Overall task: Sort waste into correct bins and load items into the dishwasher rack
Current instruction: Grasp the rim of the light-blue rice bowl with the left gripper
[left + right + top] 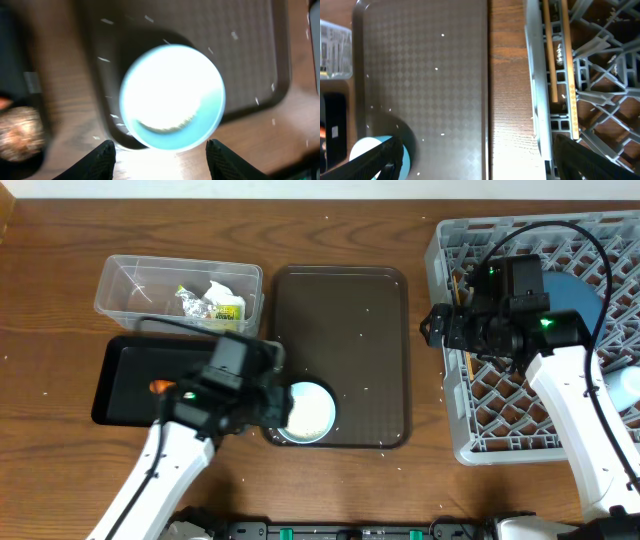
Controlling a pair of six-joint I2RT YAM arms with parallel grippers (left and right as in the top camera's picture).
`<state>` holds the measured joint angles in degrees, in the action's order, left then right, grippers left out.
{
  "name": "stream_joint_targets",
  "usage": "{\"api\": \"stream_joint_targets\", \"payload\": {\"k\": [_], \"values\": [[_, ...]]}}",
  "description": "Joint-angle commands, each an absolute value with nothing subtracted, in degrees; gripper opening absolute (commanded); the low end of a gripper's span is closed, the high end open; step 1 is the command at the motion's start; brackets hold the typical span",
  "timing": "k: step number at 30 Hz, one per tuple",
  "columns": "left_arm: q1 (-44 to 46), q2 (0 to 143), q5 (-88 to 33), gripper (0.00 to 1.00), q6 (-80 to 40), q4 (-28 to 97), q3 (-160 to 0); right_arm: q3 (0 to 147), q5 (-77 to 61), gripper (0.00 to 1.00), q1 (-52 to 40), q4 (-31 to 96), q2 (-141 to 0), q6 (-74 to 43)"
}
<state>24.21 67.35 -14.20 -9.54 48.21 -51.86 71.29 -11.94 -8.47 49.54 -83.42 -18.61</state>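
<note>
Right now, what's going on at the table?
The left gripper is open over the blue-rimmed bowl at the brown tray's corner. The right gripper hovers open and empty by the rack's left edge, where the chopsticks lie. The wrapper sits in the clear tub.

Brown tray (pixel 340 330): rectangular, with rounded corners and a raised rim, lying flat near the middle of the table (pixel 60 240). Its floor carries a fine diamond texture, seen in the right wrist view. Table: dark wood, grain running left to right in the overhead view.
</note>
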Motion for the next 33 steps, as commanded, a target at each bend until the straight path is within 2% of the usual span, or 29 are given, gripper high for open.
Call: {"api": "stream_joint_targets", "payload": {"k": [1,10,21,24,27,33], "values": [[30.22,70.57,-9.58,0.59,-7.25,48.31,-50.83,71.18,-10.76,0.91,-9.08,49.21,-83.70,-20.99],[45.69,82.81,-5.91,0.55,-1.69,43.16,-50.83,71.18,-10.74,0.93,-9.08,49.34,-83.70,-20.95],[48.21,91.02,-5.26,0.54,-0.86,36.29,-50.83,71.18,-10.70,0.94,-9.08,49.30,-83.70,-20.75],[48.18,91.42,-3.70,0.44,-0.86,33.91,-50.83,71.16,-10.70,0.94,-9.08,49.32,-83.70,-20.75],[48.18,92.14,-3.40,0.31,-0.89,32.21,-50.83,71.16,-10.70,0.95,-9.08,49.47,-83.70,-20.75],[48.18,95.42,-3.36,0.26,-0.84,32.21,-50.85,71.13,-10.68,0.95,-9.08,49.52,-83.70,-20.73]]}}
